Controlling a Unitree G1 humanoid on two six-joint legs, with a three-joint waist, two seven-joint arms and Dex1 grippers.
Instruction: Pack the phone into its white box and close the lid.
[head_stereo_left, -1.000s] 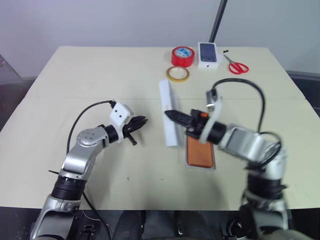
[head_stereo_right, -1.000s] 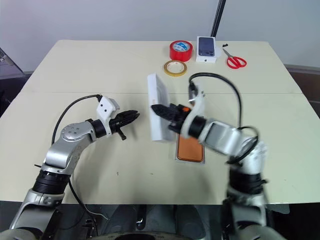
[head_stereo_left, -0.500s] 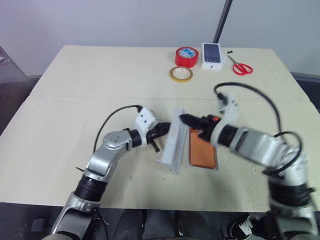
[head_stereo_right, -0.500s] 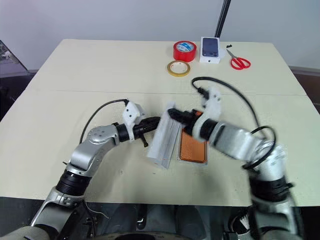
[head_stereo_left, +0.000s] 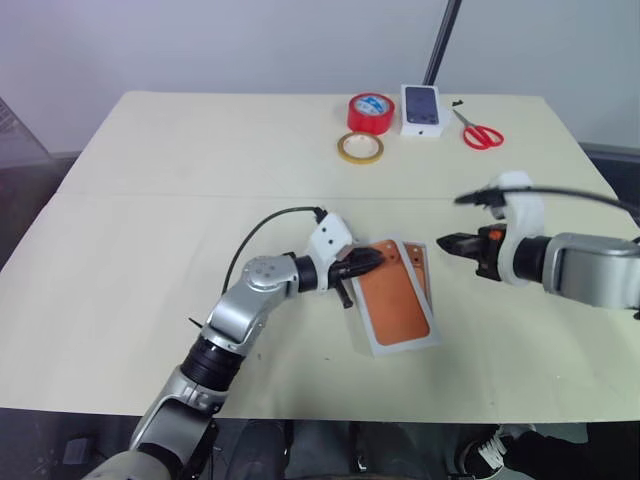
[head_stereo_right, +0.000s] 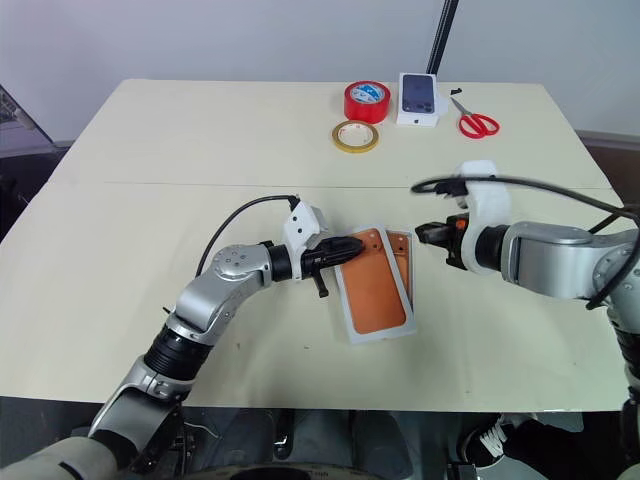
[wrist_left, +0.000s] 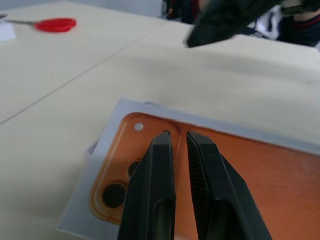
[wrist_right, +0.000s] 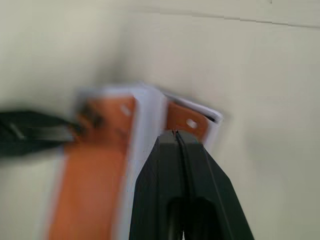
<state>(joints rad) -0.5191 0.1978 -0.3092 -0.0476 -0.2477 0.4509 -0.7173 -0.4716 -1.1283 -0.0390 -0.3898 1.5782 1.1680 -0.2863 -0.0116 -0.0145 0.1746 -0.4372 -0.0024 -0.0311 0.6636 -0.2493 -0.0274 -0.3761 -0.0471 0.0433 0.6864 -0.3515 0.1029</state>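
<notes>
Since a second ago, lid (head_stereo_left: 393, 310) tipped from on-edge to flat, orange face up, skewed 11-to-5 across phone (head_stereo_left: 420, 268) in white box (wrist_right: 214, 121) | left jaws (head_stereo_left: 372, 258) nearly clenched, empty, on lid; right jaws (head_stereo_left: 445, 242) clenched, empty, at 3 o'clock | risk: pushing askew lid drags box across bench (head_stereo_left: 200, 170), lid never seats | count: 1 phone, 2 boxes, 1 lid, 2 tape rolls (head_stereo_left: 368, 112), 1 scissors (head_stereo_left: 480, 133)

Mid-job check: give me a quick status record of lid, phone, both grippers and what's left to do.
lid: lying flat but skewed, orange face up, overlapping the phone, not seated
phone: in the white box, mostly covered, far strip visible
left gripper: shut, tips at the lid's near corner
right gripper: shut, holding nothing, apart from the lid
remaining: square the lid over the box and press it down
</notes>
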